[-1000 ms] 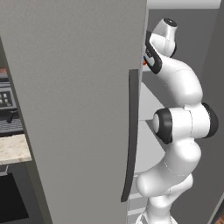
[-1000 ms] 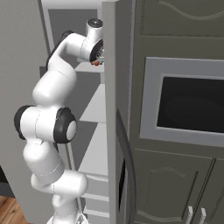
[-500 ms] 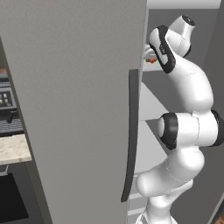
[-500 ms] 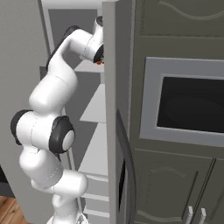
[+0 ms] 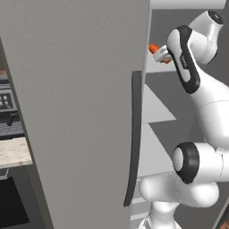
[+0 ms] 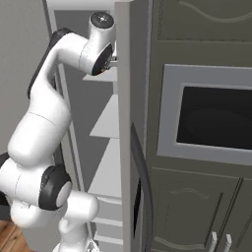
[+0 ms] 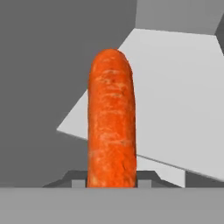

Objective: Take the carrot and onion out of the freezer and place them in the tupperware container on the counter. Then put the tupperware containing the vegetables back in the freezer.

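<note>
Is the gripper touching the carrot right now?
Touching. In the hand view the carrot rises straight from between the gripper fingertips, clamped on both sides.

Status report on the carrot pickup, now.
Pincer shut on the carrot, up by the top freezer shelf. Open freezer door stands close on the arm's left. Onion and tupperware unconfirmed.

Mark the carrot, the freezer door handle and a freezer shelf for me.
carrot point(image 7: 111, 122), hand view, middle of its body
handle point(image 5: 133, 143), left base view, mid-length of the dark bar
shelf point(image 6: 110, 120), right base view, pale top surface
</note>
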